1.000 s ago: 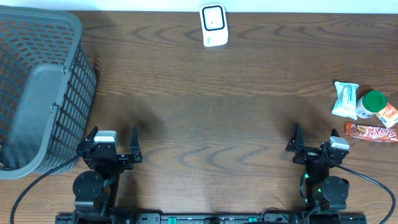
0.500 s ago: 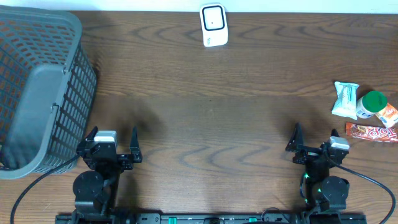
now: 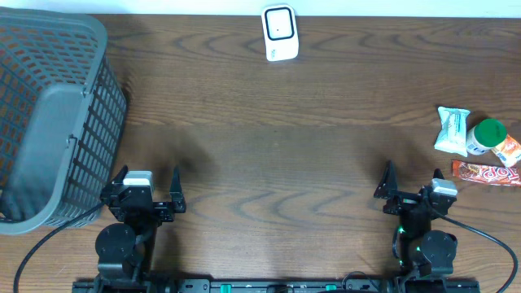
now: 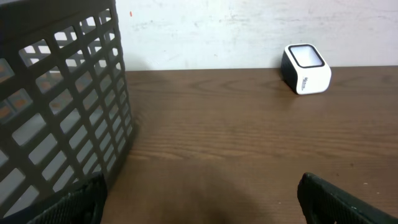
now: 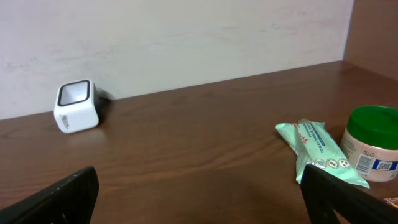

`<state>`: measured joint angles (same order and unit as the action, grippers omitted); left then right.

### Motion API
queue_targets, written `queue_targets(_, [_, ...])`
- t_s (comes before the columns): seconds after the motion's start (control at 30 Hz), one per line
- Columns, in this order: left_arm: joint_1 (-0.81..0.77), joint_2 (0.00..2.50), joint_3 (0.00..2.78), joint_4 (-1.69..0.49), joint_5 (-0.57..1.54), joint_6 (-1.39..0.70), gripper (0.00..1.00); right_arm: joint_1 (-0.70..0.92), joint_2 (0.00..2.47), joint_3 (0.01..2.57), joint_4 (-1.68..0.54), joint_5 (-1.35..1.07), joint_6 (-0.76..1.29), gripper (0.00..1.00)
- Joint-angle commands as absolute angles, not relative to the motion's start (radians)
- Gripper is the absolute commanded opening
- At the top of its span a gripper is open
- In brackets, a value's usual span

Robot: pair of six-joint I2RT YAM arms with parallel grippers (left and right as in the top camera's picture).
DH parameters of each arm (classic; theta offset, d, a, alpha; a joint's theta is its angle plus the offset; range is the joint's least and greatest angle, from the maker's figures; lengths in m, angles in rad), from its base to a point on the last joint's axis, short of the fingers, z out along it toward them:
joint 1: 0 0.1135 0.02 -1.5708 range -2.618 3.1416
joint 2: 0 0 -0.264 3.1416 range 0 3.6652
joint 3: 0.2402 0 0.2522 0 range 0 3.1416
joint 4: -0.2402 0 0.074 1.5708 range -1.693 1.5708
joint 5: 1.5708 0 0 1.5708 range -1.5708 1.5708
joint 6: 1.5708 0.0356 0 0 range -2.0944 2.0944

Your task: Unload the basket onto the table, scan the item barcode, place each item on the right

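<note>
Dark wooden table (image 3: 309, 122), white wall behind, both arms parked at the near edge: left gripper (image 3: 149, 182) and right gripper (image 3: 412, 184) spread wide, holding nothing. The risk is the huddle at the right edge, where grabbing the mint-green packet (image 3: 451, 130) could knock the green-lidded jar (image 3: 487, 137). The packet's crinkly and lying flat, well apart from the white scanner (image 3: 279, 32).

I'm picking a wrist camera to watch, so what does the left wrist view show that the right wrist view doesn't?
Only the left wrist view shows the grey basket, filling its left side. Only the right wrist view shows the pale green wipes packet and the green-lidded jar beside it. Both show the white scanner at the back of the wooden table.
</note>
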<state>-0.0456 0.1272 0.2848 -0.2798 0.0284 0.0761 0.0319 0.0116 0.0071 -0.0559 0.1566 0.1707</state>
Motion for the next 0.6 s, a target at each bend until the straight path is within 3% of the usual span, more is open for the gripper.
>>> queue_targets(0.0, [-0.039,0.118,0.292,-0.271,0.044,0.083,0.98,0.024,0.006,0.006,-0.06,0.159,0.163,0.99])
queue_targets(0.57, [-0.039,0.118,0.292,-0.271,0.044,0.083,0.98,0.024,0.006,0.006,-0.06,0.159,0.163,0.99])
